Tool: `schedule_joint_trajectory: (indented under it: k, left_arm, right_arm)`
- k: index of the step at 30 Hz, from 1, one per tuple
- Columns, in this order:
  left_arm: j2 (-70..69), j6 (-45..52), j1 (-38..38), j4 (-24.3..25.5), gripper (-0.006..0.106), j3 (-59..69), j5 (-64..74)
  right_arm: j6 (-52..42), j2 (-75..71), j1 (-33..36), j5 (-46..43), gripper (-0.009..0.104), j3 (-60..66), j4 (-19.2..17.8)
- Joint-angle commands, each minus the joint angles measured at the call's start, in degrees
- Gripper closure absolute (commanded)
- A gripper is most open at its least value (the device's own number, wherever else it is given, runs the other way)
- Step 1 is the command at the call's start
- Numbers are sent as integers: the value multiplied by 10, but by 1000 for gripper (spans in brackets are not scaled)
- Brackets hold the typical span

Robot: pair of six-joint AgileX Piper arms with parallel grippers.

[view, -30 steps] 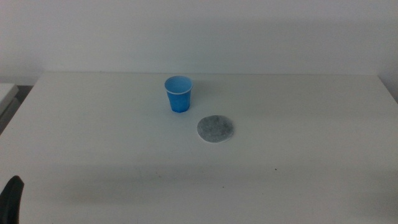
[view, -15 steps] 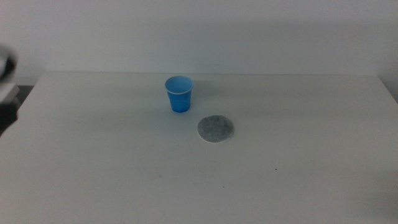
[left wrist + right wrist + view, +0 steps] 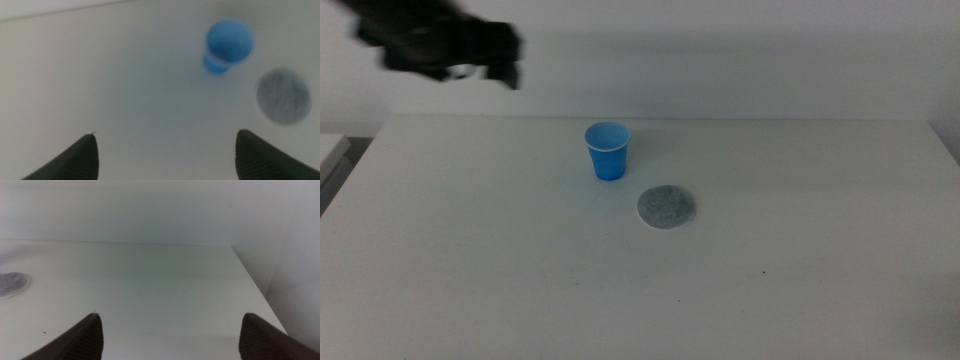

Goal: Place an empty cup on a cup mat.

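Near the middle of the white table [image 3: 470, 250], toward its far edge, the cup [image 3: 607, 151] stands upright with its mouth open upward and its blue inside showing. Just beside it, nearer the camera and toward the right, the cup mat [image 3: 667, 207] lies flat, apart from the cup with a narrow strip of bare table between them.

The middle view shows the left gripper [image 3: 505, 62] only as a dark blur high over the table's far left corner, well apart from the cup; its fingers cannot be made out there. The left wrist view settles that: it looks down on the cup [image 3: 227, 45] and the mat [image 3: 283, 96] from above, and its two dark jaws stand wide apart with nothing but bare table between them.

The right arm is out of the middle view altogether. Only the right wrist view shows it: the right gripper [image 3: 170, 330] is held well above the table near its right side, its jaws spread wide and holding nothing, with a sliver of the mat [image 3: 12, 284] at the picture's edge and no cup in sight.
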Motion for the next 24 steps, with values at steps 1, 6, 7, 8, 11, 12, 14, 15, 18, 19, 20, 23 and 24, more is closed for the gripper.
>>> schedule_joint_trajectory:
  k: [1, 6, 7, 8, 11, 12, 14, 15, 18, 19, 20, 23, 24]
  left_arm:
    - [71, -19, -25, 12, 7, -68, 13]
    - [205, -23, -52, -11, 7, -196, 25]
    - [228, -26, -54, -19, 7, -217, 28]
    - [245, -28, -54, -24, 7, -232, 28]
    - [302, -49, -54, -23, 7, -273, 19]
    - [317, -56, -54, -21, 7, -283, 13]
    - [342, -68, -53, -20, 7, -292, -5]
    - [352, -77, -53, -20, 7, -292, -21]
    - [380, -107, -52, -20, 7, -292, -49]
    - [389, -113, -52, -20, 7, -292, -57]
    - [396, -113, -52, -20, 7, -292, -62]
    - [413, -114, -52, -20, 8, -292, -65]
    - [417, -114, -52, -20, 9, -290, -64]
  right_arm:
    - [-2, -3, 0, -4, 2, 2, -3]
    - [-2, -3, 0, -4, 2, 2, -3]
    - [-2, -3, 0, -4, 2, 2, -3]
    - [-2, -3, 0, -4, 2, 2, -3]
    - [-2, -3, 0, -4, 2, 2, -3]
    - [-2, -3, 0, -4, 2, 2, -3]
    - [-2, -3, 0, -4, 2, 2, -3]
    - [-2, -3, 0, -4, 2, 2, -3]
    - [-2, -3, 0, -4, 2, 2, -3]
    - [-2, -3, 0, -4, 2, 2, -3]
    - [-2, -3, 0, -4, 2, 2, -3]
    - [-2, -3, 0, -4, 2, 2, -3]
    - [-2, -3, 0, -4, 2, 2, -3]
